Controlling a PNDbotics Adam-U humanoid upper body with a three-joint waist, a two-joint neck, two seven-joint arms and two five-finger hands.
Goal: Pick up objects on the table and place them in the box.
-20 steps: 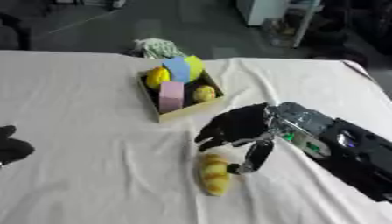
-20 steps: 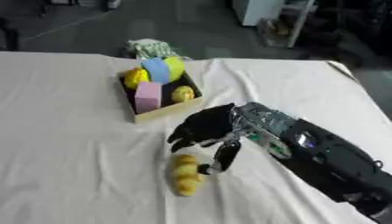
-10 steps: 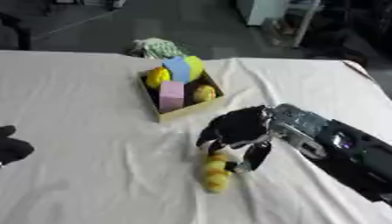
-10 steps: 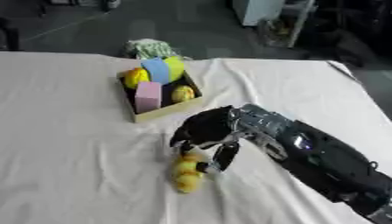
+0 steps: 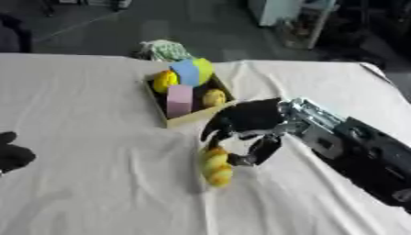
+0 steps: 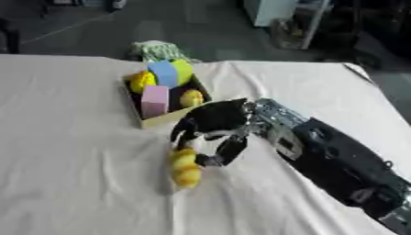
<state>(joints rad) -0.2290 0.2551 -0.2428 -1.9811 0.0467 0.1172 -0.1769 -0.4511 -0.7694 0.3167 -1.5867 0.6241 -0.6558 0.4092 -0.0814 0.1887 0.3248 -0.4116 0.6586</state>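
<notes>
Fingers (image 5: 263,149) closed in, lumpy yellow toy (image 5: 215,166) (elongated)

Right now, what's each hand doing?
Left hand: at the left edge, fingers cannot be told.
Right hand: curled round the yellow toy.

Yellow-orange fruit (image 5: 215,165), pink block (image 5: 179,99), blue block (image 5: 186,72), white cloth (image 5: 88,183), black robot hand (image 5: 245,121)

Table cover: a white cloth (image 5: 88,183) lies over the whole table, creased in places.
Far edge: a crumpled green-and-white bundle (image 5: 164,49) sits at the cloth's far edge.
Floor: dark grey floor (image 5: 120,23) beyond the table.
Background, upper right: a white cabinet (image 5: 269,11) stands beside blurred shelving (image 5: 309,27), contents unclear.
</notes>
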